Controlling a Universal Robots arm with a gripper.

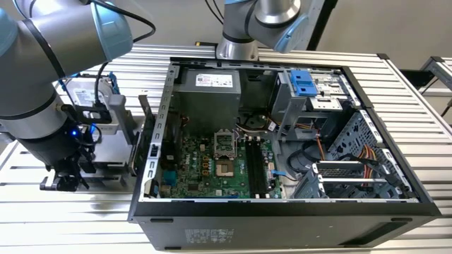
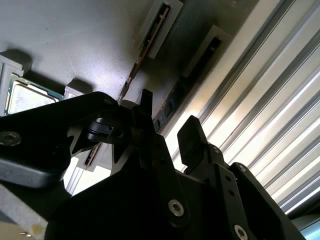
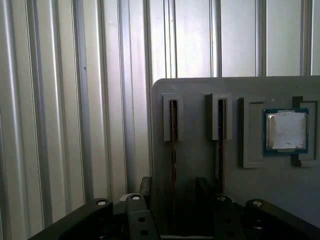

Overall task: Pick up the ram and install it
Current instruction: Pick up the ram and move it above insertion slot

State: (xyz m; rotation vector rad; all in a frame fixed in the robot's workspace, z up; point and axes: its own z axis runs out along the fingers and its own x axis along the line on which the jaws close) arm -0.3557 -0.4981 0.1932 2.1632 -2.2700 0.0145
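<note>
At the exterior view's left the arm (image 1: 42, 106) is bending down, and its hand (image 1: 62, 181) is hanging low over a gray holder (image 1: 109, 159) that is sitting on the slatted metal desk (image 1: 71, 222). A silver hard drive (image 1: 88, 94) in a blue frame and a dark expansion card (image 1: 145, 124) are standing upright on the holder, the card between the hand and the open computer case (image 1: 282, 209). Inside the case the motherboard (image 1: 205, 169) is lying flat, its dark memory slots (image 1: 258, 169) running along the board. A metal drive cage (image 1: 353, 174) is sitting toward the exterior view's right.

In the first wrist view the ram (image 3: 173, 150) is standing on edge in a slot of the holder. The hand's fingers (image 3: 145, 187) are standing apart at a moderate width, one on each side of the ram and not touching it. A second stick (image 3: 219, 150) is standing in the neighbouring slot, and past it a processor (image 3: 286, 131) is resting in its own recess.
</note>
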